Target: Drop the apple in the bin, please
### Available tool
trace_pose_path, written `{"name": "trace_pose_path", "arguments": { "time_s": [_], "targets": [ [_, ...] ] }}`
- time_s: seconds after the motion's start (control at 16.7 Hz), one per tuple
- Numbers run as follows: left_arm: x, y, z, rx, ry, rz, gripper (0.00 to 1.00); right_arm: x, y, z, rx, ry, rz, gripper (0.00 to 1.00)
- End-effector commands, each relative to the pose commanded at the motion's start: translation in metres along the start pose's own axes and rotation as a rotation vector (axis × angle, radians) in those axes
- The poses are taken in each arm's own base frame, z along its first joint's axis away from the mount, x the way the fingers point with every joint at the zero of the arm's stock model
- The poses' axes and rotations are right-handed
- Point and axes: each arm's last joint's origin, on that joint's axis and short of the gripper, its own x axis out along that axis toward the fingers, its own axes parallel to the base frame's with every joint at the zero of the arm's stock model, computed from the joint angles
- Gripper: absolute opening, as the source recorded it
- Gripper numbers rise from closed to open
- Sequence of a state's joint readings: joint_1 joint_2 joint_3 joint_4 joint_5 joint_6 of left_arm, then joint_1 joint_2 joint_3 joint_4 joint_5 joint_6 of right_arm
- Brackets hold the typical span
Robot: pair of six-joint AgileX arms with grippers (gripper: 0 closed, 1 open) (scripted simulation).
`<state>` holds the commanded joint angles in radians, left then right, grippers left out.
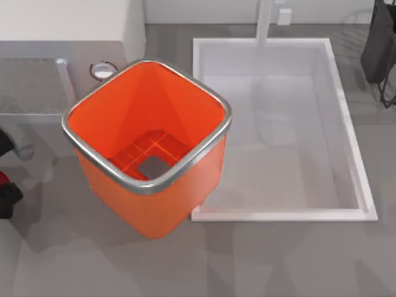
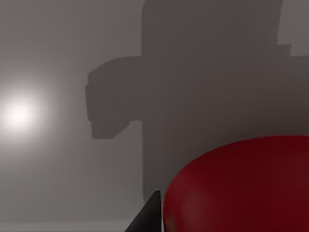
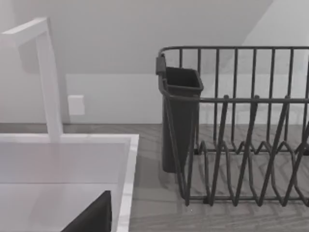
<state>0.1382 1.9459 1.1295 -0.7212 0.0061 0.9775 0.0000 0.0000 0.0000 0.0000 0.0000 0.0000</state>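
Note:
The apple [image 2: 241, 188], dark red and round, sits very close to the left wrist camera, low over the grey table. My left gripper [image 1: 5, 197] is at the table's left edge, left of the bin and lower than its rim, right by the apple. The bin [image 1: 148, 213] is a tall orange container with a silver rim, standing left of centre, with nothing inside on its grid bottom. My right arm [image 1: 378, 49] is parked at the far right, away from the bin.
A shallow white sink [image 1: 356, 185] with a tap [image 1: 265, 21] lies right of the bin, touching its side. A dark wire dish rack [image 3: 236, 145] with a cutlery cup [image 3: 179, 116] stands at the far right. A white microwave with a grey door window stands at the back left.

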Motion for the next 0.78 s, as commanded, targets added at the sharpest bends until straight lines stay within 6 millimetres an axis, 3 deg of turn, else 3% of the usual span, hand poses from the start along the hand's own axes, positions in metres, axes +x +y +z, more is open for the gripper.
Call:
{"name": "trace_pose_path", "arguments": {
  "time_s": [0.24,0.78],
  "targets": [
    [0.0000,0.0000,0.0000,0.000,0.000,0.000,0.02,0.0000,0.0000,0.0000,0.000,0.000,0.000,1.00],
    [-0.0050,-0.0044,-0.0039,-0.012,0.007,-0.024,0.00,0.0000,0.0000,0.0000,0.000,0.000,0.000,1.00]
  ]
}}
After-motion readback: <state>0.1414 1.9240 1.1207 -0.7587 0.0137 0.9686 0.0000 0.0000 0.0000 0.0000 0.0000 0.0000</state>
